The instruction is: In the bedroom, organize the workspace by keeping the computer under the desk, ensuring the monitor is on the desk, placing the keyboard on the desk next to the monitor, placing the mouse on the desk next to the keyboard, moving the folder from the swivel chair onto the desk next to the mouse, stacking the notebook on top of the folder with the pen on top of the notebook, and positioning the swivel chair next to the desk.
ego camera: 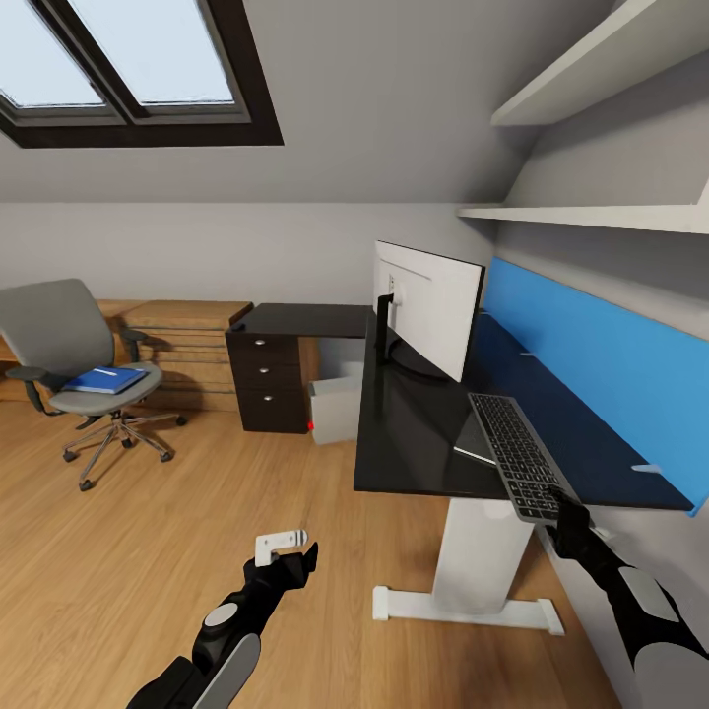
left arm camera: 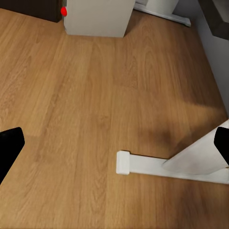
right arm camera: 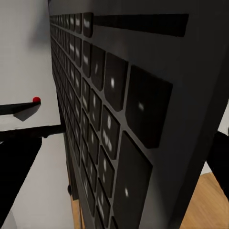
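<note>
1. Three views, head view first. The bench (ego camera: 414, 433) has a glossy black top on a white leg, with a blue panel (ego camera: 591, 345) along its far side. The monitor (ego camera: 433, 305) stands upright near the back of the bench, its white back toward the camera. The keyboard (ego camera: 517, 455) lies along the front right part of the top, its near end jutting past the front edge, where the right hand (ego camera: 564, 507) is closed on it. A thin pale-grey notebook (ego camera: 475, 443) lies flat just beside the keyboard's left side. The computer (ego camera: 337, 406) stands on the floor under the bench, next to the dark drawer unit (ego camera: 268, 384). The swivel chair (ego camera: 84, 369) is well apart from the bench, over by the wooden dresser (ego camera: 187, 345), with the blue folder (ego camera: 104, 379) flat on its seat. The left hand (ego camera: 288, 553) hangs over the wooden floor (ego camera: 197, 532), holding nothing.

2. Left wrist view: the left hand's fingertips (left arm camera: 9, 145) sit wide apart at the frame's sides, nothing between them. Beyond lie the floor, the white foot of the bench leg (left arm camera: 157, 164) and the computer's base with its red button (left arm camera: 64, 11).

3. Right wrist view: the keyboard's dark keys (right arm camera: 102, 124) are seen very close, and the gripping fingers show as black shapes at the left and right edges.
</note>
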Tool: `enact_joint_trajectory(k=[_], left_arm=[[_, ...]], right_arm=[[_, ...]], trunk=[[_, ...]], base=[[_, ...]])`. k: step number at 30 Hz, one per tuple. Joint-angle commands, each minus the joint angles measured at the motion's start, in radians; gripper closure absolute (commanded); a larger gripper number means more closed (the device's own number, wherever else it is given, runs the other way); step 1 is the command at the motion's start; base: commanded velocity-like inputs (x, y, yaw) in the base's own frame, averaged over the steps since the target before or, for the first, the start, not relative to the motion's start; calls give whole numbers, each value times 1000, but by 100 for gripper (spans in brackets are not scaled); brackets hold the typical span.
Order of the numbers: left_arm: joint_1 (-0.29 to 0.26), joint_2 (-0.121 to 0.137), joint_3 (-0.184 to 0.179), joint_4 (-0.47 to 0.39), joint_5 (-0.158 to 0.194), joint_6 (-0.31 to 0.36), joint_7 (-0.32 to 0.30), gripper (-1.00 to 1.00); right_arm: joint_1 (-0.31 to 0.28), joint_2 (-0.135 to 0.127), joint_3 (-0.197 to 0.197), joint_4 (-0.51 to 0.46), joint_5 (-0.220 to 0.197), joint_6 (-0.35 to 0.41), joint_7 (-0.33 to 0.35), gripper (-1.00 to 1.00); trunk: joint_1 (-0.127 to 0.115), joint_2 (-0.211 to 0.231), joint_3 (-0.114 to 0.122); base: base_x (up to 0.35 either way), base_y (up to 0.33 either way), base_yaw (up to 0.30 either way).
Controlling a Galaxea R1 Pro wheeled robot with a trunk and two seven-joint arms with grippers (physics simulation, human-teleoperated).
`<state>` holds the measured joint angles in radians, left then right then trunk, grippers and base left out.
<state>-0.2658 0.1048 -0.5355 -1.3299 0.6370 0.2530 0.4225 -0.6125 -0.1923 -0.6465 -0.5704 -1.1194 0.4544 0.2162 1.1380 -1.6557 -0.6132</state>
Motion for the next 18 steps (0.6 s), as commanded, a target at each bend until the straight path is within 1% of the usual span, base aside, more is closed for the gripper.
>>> enact_joint_trajectory(k=[1, 11, 18], left_arm=[[-1, 1, -3, -2, 7, 2, 9, -100], [-1, 1, -3, -2, 4, -1, 9, -100], [-1, 1, -4, -2, 6, -1, 10, -100]], right_arm=[[-1, 0, -5, 0, -2, 7, 2, 100], [-1, -1, -7, -1, -3, 7, 2, 100], [-1, -1, -7, -5, -2, 7, 6, 100]], trunk=[[0, -1, -1], [0, -1, -1], [-27, 48, 21]], base=[[0, 0, 0], [0, 0, 0], [0, 0, 0]])
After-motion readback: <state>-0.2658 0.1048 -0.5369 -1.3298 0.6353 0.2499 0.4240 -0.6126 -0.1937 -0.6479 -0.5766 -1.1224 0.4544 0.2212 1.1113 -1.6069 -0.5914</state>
